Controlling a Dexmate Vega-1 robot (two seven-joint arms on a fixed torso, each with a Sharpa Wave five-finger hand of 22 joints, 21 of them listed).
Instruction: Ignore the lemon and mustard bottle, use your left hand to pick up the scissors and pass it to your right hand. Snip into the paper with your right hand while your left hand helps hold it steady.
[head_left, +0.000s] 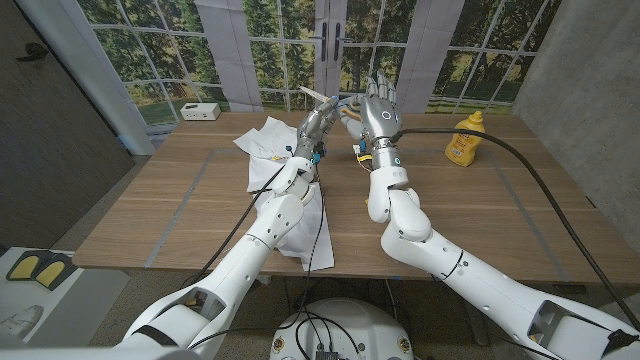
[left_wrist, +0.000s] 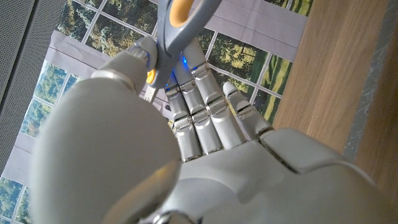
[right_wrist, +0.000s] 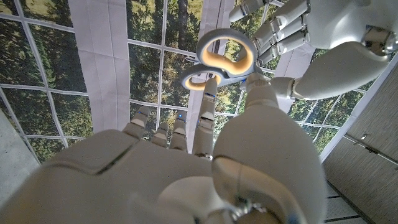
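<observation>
My left hand (head_left: 316, 126) is raised over the back of the table and pinches the scissors (head_left: 335, 102) between thumb and fingers. In the left wrist view the grey, yellow-lined scissors (left_wrist: 180, 18) stick out past the left hand (left_wrist: 205, 124). Their two handle loops (right_wrist: 224, 53) point at my right hand (head_left: 381, 116), which stands upright beside them with fingers apart. One right fingertip (right_wrist: 208, 93) reaches the smaller loop; the right hand (right_wrist: 186, 168) grips nothing. The left hand (right_wrist: 323, 37) shows beyond the loops. The white paper (head_left: 268, 142) lies crumpled under my left arm.
The yellow mustard bottle (head_left: 462, 140) stands at the back right of the wooden table (head_left: 500, 215). A small white box (head_left: 200, 111) sits on the table's back left corner. Part of the paper hangs over the front edge (head_left: 300, 245).
</observation>
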